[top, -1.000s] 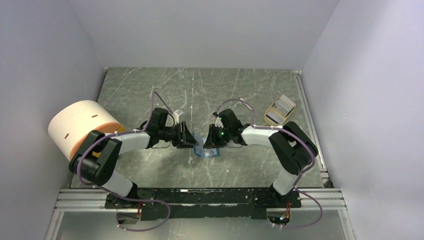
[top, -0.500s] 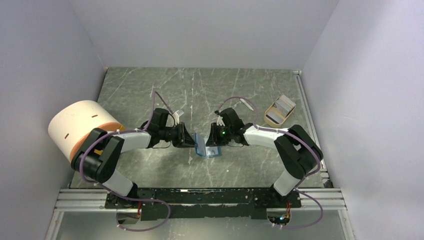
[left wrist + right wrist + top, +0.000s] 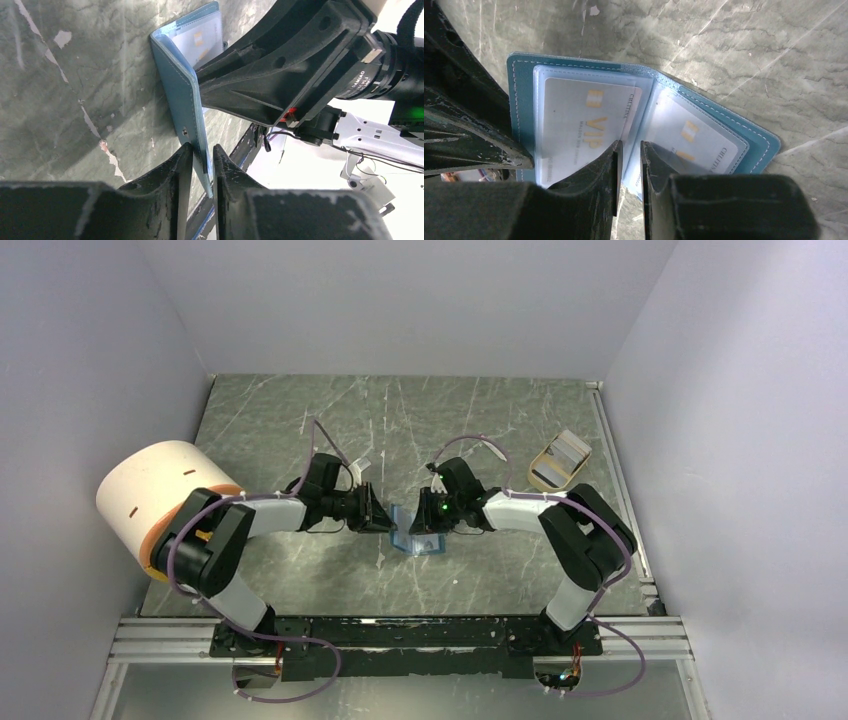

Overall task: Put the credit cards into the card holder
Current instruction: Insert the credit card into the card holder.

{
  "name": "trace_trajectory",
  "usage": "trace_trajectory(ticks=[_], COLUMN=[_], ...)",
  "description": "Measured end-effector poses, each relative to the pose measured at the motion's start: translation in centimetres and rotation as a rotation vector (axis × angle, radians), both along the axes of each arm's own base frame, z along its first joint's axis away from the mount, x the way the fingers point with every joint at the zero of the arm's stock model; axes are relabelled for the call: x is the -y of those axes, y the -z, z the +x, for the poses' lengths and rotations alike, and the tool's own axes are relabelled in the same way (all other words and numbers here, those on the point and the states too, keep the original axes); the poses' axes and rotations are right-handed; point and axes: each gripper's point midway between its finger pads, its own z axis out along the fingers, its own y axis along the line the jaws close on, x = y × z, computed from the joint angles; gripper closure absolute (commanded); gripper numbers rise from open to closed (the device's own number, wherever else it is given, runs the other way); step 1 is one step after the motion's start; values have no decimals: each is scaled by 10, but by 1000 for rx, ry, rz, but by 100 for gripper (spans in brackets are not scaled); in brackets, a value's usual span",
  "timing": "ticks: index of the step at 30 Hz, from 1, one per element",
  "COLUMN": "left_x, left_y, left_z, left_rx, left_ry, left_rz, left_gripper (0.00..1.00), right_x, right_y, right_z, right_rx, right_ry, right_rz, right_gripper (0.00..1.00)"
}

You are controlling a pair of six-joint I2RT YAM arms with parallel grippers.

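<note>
I see left gripper (image 3: pixel 387 522) and right gripper (image 3: pixel 423 528) facing each other mid-table, tips at teal card holder (image 3: pixel 410 543), standing partly open between them. Tan tray (image 3: pixel 558 462) far right; white drum (image 3: pixel 160 495) at left edge.

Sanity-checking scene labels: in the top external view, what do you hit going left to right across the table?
white cylinder → left tool → card holder → tan tray
</note>
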Motion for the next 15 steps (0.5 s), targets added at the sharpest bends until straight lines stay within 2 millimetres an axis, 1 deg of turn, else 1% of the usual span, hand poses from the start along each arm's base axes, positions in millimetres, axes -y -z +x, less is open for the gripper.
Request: trace_trajectory(ticks=[2,5,7,9,13,15], left_x=[0,1,1,2,2,1], left_y=[2,5,6,7,7,7], left_z=[0,0,0,0,1,-1], left_rx=[-6,-11,-12,-18,-17,-23], left_ry=[1,-1,0,0,-1,1], left_rz=[4,12,13,14,13,19], left_gripper=[72,75,85,91,91,91], right_x=[0,0,-1,-1,0,3], right_y=[0,0,0,1,0,-4], right_z=[0,0,0,0,-2,-5], right_rx=[1,3,4,4,-2,-6], right_ry=[0,-2,-2,-3,-5,-2], right_rz=[1,6,8,12,10,-1], right_gripper=[76,76,76,76,74,72])
